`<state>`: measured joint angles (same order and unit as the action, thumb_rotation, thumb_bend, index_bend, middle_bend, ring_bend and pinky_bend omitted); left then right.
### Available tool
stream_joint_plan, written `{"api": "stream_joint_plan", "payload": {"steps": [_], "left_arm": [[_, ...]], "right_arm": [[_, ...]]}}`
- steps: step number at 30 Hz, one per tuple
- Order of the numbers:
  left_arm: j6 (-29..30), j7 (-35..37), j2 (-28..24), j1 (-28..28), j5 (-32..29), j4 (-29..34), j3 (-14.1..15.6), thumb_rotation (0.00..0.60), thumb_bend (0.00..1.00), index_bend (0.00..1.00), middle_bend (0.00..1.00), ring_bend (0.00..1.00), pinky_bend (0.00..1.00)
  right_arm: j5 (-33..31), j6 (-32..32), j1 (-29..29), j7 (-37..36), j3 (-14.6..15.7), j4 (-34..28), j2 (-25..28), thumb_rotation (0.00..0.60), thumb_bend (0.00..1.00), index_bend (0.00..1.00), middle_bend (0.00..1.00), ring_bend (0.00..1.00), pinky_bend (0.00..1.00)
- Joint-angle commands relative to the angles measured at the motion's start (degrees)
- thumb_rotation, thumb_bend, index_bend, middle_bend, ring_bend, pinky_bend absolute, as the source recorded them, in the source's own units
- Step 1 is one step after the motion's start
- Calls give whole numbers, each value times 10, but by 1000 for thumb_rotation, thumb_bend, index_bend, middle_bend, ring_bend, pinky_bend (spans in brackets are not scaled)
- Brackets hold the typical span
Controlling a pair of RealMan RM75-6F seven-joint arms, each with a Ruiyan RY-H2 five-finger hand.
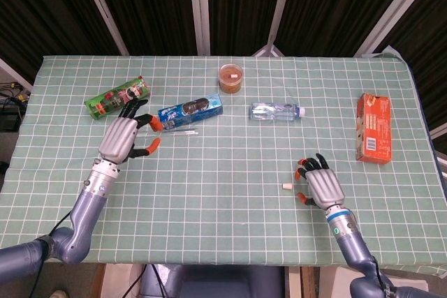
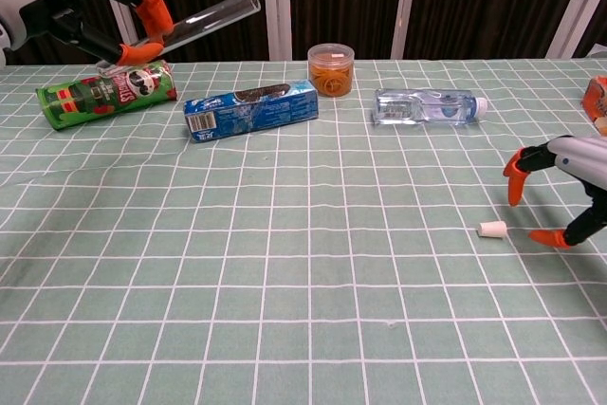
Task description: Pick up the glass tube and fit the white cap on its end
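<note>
My left hand (image 1: pixel 120 137) (image 2: pixel 90 2) holds the clear glass tube (image 2: pixel 204 16) (image 1: pixel 183 131) up off the table, pinched at its left end, the tube pointing right and slightly upward. The small white cap (image 1: pixel 286 186) (image 2: pixel 491 229) lies on the checked cloth at the right. My right hand (image 1: pixel 318 186) (image 2: pixel 569 177) hovers just right of the cap with its fingers spread, holding nothing and not touching the cap.
A green chips can (image 1: pixel 117 96), a blue biscuit pack (image 1: pixel 191 109), an orange-lidded jar (image 1: pixel 231 77) and a water bottle (image 1: pixel 277 111) lie along the far half. An orange box (image 1: pixel 374 128) lies near the right edge. The table (image 1: pixel 223 228) is covered by a green checked cloth.
</note>
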<state>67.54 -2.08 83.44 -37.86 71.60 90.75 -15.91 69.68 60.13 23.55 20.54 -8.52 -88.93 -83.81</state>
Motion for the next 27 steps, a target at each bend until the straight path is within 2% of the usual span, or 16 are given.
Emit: {"api": "stream_joint_plan", "payload": {"steps": [1, 27], "left_arm": [[0, 1, -1, 0, 0, 0, -1, 600, 636, 565, 543, 105, 0], [-3, 16, 2, -1, -2, -19, -4, 600, 636, 565, 543, 105, 0]], "right_arm": [[-10, -3, 5, 5, -2, 5, -9, 600, 319, 471, 233, 159, 44], [-61, 3, 29, 25, -7, 34, -56, 600, 319, 531, 236, 159, 48]]}}
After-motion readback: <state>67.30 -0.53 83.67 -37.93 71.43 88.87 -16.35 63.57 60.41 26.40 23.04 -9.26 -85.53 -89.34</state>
